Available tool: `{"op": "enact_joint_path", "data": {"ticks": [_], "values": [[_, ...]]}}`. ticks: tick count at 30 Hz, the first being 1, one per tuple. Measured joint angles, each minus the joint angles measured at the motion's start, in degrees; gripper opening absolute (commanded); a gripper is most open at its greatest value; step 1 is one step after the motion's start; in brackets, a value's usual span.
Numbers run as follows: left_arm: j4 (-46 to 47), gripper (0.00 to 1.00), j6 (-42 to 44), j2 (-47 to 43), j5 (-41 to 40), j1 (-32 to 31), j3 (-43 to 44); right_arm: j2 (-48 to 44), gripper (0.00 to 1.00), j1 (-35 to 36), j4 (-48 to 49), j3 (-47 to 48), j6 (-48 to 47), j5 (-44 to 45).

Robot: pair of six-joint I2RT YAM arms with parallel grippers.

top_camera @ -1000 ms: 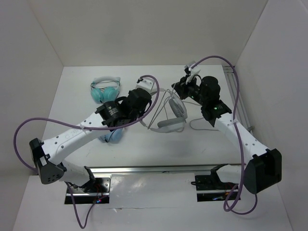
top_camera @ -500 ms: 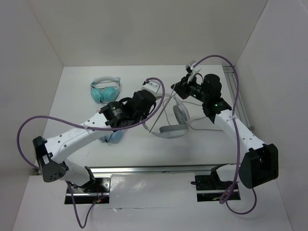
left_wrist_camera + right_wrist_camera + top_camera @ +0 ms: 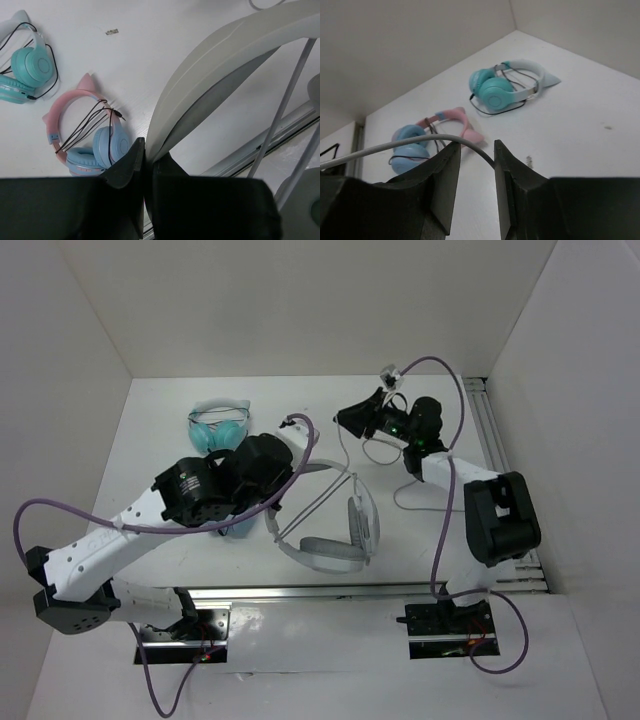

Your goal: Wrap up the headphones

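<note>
The left gripper point(image 3: 145, 150) jaws are shut tight on the wide headband point(image 3: 215, 65) of the light grey-white over-ear headphones point(image 3: 330, 535). These hang to the near right of the teal headphones point(image 3: 218, 428), well apart from them. The right gripper point(image 3: 477, 150) jaws stand partly open, and the thin grey cable point(image 3: 395, 144) crosses their gap unclamped.

Recommended: close on the cable, tension it, then lay turns round the headband.

The long axis runs from the clamped headband to the ear cups point(image 3: 320, 552), which point toward the near tabletop point(image 3: 160, 440) edge.
</note>
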Motion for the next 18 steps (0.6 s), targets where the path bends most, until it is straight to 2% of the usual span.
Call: {"op": "enact_joint_path", "data": {"ticks": [3,10,18], "values": [[-0.74,0.00,-0.37,-0.50,-0.72,-0.02,1.14,4.22,0.40,3.67,5.18,-0.09,3.61,-0.76],[-6.82,0.00,-3.56,1.33,-7.34,0.39,6.64,8.31,0.42,14.34,10.86,-2.75,4.66,-1.01],[-9.57,0.00,-5.27,1.49,-10.32,3.56,9.97,15.02,0.46,16.87,20.11,-10.47,7.74,-0.37]]}}
